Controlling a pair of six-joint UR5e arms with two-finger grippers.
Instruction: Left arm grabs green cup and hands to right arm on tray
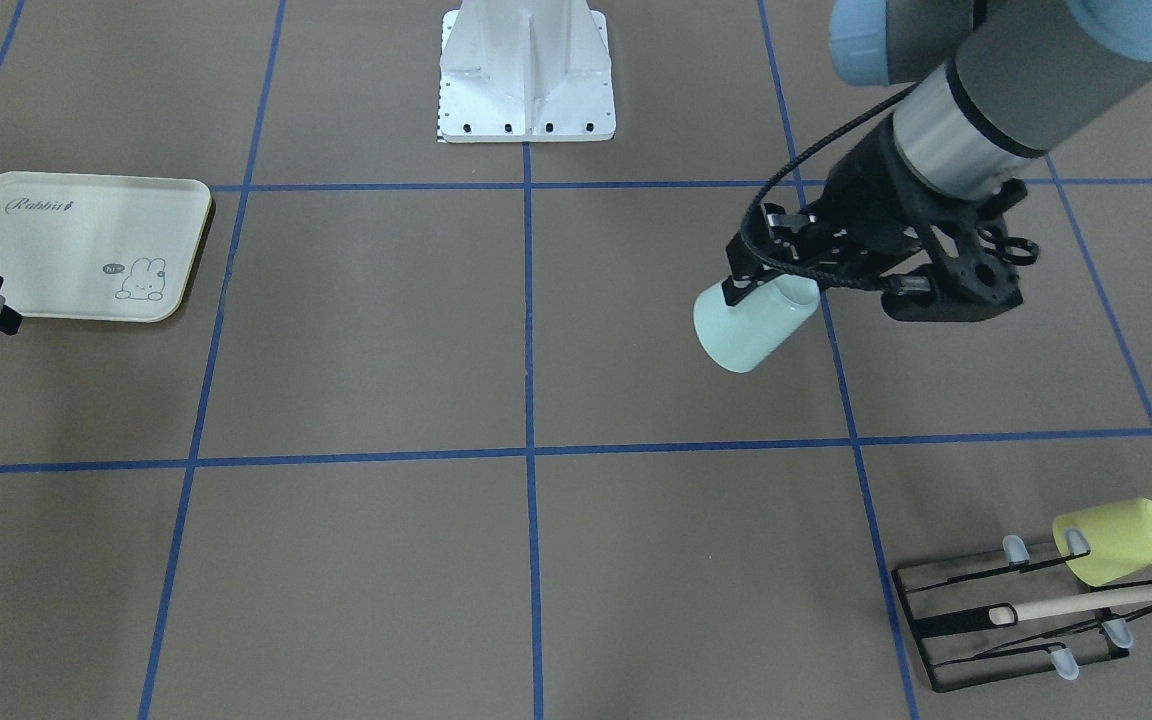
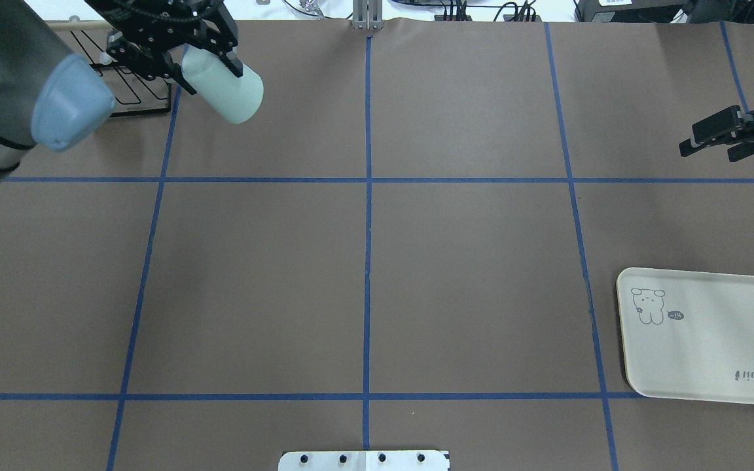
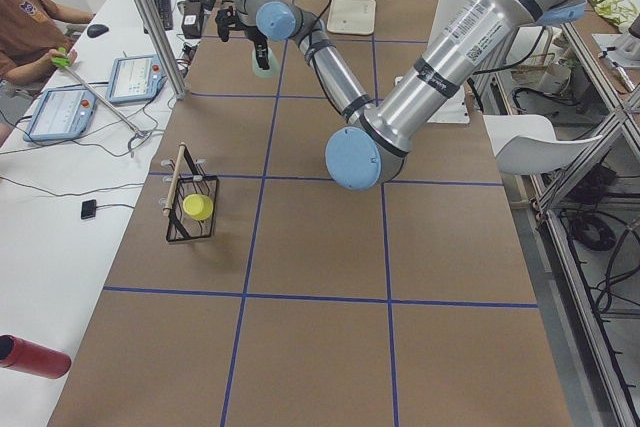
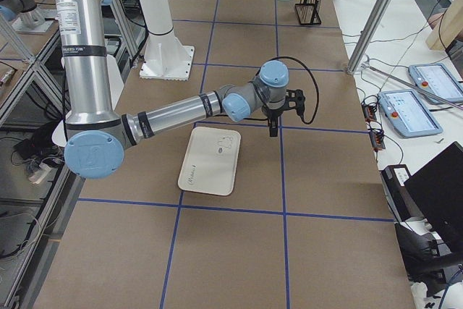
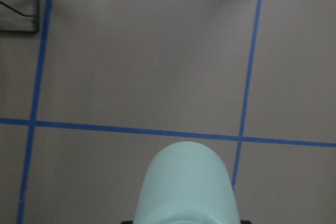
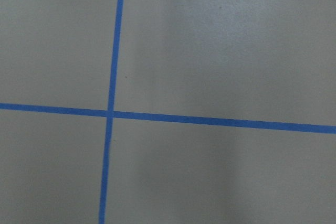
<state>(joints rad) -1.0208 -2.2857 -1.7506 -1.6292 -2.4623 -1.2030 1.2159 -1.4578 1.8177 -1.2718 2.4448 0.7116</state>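
Observation:
My left gripper is shut on the pale mint-green cup and holds it tilted above the table, on the robot's left at the far side. The overhead view also shows this gripper and cup. The cup fills the bottom of the left wrist view. My right gripper is open and empty, in the air on the robot's right, apart from the cream rabbit tray. The tray lies flat with nothing on it. The right wrist view shows only table and blue tape.
A black wire rack with a wooden stick holds a yellow-green cup near the left arm's far corner. The white arm base plate stands at the robot's edge. Blue tape lines grid the brown table. Operator tablets lie beyond the far edge.

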